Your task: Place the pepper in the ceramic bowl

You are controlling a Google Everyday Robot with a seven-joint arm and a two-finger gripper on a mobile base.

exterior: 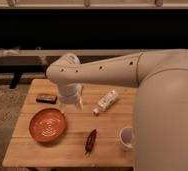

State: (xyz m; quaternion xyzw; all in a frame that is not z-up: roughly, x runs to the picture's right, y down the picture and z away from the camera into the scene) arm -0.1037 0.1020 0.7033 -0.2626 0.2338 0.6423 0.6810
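1. The gripper (71,98) is seen pointing down over the table (37,155), centre-left of the frame (whether it is open or closed, or holds anything, cannot be told).
2. A black block (46,98) is seen just left of it, and a white bottle (106,101) to its right.
3. The pepper (90,141) is laid at lower centre, apart from the gripper.
4. The bowl (47,125) is set left of the pepper, not touching it.

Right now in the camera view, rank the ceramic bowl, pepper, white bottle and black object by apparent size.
1. ceramic bowl
2. white bottle
3. pepper and black object: alike, not ranked.
The gripper hangs between black object and white bottle.
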